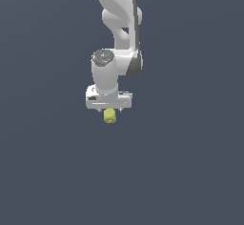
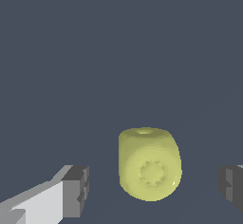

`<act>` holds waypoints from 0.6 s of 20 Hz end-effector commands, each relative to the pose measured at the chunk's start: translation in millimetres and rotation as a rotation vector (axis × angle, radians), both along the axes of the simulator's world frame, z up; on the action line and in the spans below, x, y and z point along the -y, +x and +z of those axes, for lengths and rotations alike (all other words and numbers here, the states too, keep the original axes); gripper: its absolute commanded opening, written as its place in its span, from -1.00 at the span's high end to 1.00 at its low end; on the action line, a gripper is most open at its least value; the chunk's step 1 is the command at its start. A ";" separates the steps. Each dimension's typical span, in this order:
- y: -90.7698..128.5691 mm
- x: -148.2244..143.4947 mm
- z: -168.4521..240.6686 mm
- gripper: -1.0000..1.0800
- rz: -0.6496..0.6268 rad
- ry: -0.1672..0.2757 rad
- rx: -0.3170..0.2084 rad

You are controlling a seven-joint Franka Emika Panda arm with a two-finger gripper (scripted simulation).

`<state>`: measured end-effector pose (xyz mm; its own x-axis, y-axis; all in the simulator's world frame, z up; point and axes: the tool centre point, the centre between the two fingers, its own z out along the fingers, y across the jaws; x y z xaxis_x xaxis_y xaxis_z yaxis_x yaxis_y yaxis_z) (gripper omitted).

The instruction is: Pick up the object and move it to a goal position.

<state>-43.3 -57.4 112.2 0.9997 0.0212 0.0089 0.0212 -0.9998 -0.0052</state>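
The object (image 1: 109, 116) is a small yellow-green rounded blob, just below the white hand of the arm in the exterior view. In the wrist view it (image 2: 149, 163) sits between my two fingers, with a clear gap on each side. My gripper (image 1: 109, 111) is open around it; in the wrist view the gripper (image 2: 154, 190) shows one dark pad (image 2: 78, 190) on one side and the other at the picture's edge (image 2: 232, 187). Neither pad touches the object.
The white arm (image 1: 119, 24) comes down from the top of the exterior view. Everything else is a plain dark grey-blue surface (image 1: 190, 171) with no other objects in sight.
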 end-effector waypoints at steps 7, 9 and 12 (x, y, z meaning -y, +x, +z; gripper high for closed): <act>-20.2 8.8 -22.4 -0.92 0.031 -0.006 -0.009; -19.4 8.5 -21.6 -0.92 0.029 -0.005 -0.009; -19.6 8.6 -24.7 -0.92 0.029 -0.005 -0.009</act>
